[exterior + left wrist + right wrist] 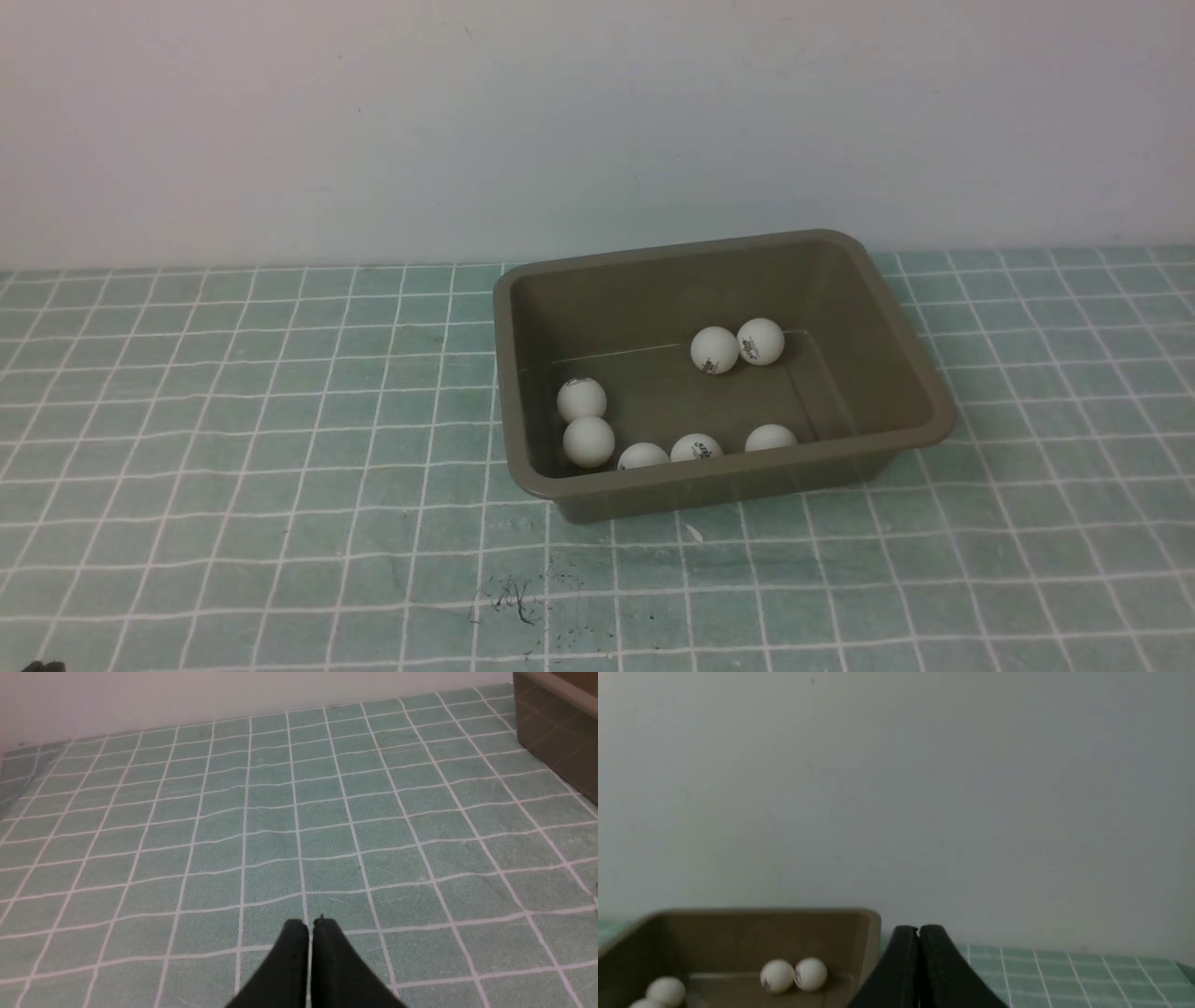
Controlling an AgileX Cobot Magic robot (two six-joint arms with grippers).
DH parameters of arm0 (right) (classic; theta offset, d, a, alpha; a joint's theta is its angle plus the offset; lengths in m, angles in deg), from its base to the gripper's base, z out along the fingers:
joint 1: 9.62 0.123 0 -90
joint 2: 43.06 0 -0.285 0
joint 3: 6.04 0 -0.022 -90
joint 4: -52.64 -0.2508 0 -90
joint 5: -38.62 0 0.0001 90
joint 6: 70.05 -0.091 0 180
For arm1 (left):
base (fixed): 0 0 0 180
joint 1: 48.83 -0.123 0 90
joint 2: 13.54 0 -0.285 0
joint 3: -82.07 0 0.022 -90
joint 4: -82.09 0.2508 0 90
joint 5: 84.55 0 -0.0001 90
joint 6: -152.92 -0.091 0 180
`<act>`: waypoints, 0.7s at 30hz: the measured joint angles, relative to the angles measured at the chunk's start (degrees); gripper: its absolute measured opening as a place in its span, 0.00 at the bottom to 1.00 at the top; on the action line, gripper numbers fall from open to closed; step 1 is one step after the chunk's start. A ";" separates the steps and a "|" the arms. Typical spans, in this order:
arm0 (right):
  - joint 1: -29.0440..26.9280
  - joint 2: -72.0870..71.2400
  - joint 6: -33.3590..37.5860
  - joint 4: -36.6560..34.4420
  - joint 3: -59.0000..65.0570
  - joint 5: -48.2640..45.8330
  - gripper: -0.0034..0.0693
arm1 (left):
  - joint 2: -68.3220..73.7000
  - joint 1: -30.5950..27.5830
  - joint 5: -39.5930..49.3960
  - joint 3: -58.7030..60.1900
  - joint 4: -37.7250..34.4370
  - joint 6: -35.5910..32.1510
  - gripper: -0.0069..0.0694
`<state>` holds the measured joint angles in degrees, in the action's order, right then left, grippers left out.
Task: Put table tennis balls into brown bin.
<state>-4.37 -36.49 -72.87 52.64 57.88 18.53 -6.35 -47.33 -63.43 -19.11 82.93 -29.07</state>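
- My left gripper (310, 926): jaws pressed together, nothing between them, over bare green checked cloth (280, 826).
- My right gripper (919, 931): jaws also together, empty, just beside the brown bin (752, 933).
- Table tennis balls (714, 350): seven visible, all inside the brown bin (920, 373); two touching near the back, five along the near wall and left corner.
- Handling, judged: balls light, smooth, hard, roll easily. Pinch across the widest part, gently.
- No ball seen loose on the cloth; task looks complete.
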 joint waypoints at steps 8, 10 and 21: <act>-7.39 0.10 0.25 1.14 13.79 -2.75 0.03 | 0.00 0.00 0.07 0.00 0.00 0.00 0.08; -7.54 0.20 0.27 1.20 14.31 -2.56 0.03 | 0.00 0.00 0.15 0.00 0.00 0.00 0.08; -7.54 0.20 0.27 1.30 14.35 -2.27 0.03 | 0.00 0.00 0.14 0.00 0.00 0.00 0.08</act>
<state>-11.91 -36.30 -72.60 53.94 72.23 16.25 -6.35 -47.33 -63.28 -19.11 82.93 -29.07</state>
